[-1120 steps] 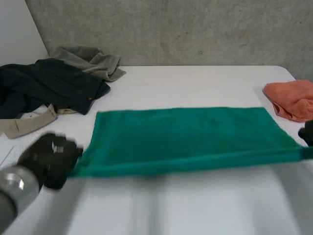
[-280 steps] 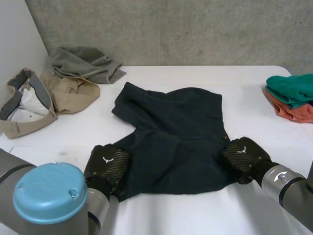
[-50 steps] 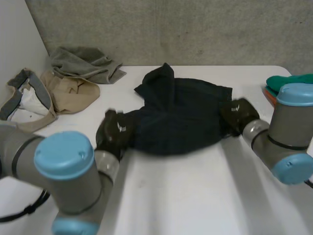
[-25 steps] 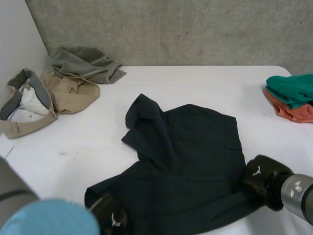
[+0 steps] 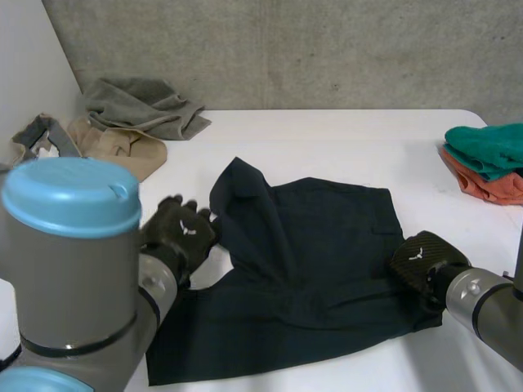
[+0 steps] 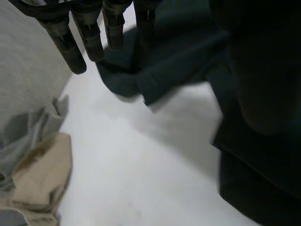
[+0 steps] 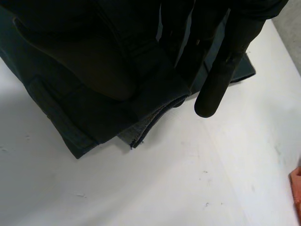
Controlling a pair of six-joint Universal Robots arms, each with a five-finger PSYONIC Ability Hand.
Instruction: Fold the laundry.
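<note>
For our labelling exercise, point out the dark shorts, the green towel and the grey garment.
dark shorts (image 5: 327,253), head view, middle of the fabric.
green towel (image 5: 490,145), head view, its top fold.
grey garment (image 5: 139,102), head view, its centre.

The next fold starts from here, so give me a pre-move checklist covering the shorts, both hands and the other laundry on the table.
1. Dark shorts lying flat on the table: not ok. Their far-left corner is folded over and creases run across them.
2. Left hand free of cloth: ok. Its fingers are straight at the shorts' left edge, holding nothing.
3. Right hand holding the shorts' right edge: cannot tell.
4. Green towel on the orange cloth, apart from the shorts: ok, at the table's right edge.
5. Tan garment and grey garment apart from the shorts: ok, at the far left.
</note>
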